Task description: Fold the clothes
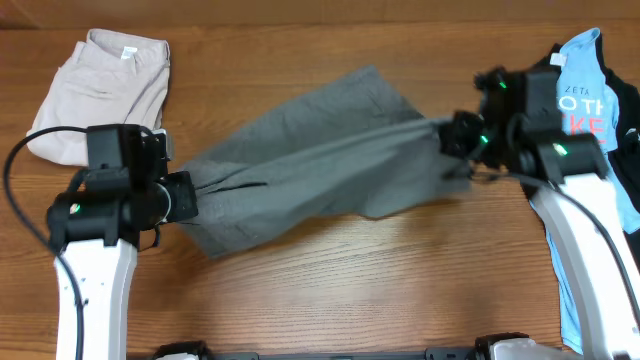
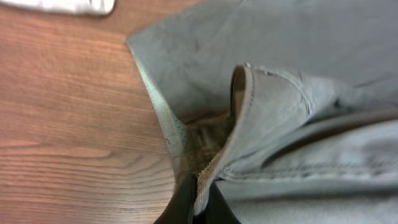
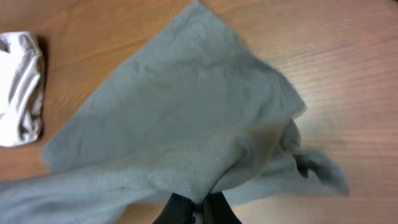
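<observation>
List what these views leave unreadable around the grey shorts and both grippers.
- Overhead: light blue T-shirt lettering, partly covered by the right arm.
- Left wrist: left gripper, mostly cut off by the bottom edge; grey shorts blurred at right.
- Right wrist: right gripper, fingertips buried in cloth.

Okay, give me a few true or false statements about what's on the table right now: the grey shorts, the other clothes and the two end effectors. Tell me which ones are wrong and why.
1. The left end effector and the right end effector are each shut on the dark grey shorts. True.
2. The beige shorts lie on the robot's right side. False: they lie on its left side, at the far corner of the wooden table.
3. The light blue T-shirt carries lettering. True.
4. The dark grey shorts are folded into a neat square. False: they are unfolded and rumpled, pulled out between the two end effectors.
</observation>
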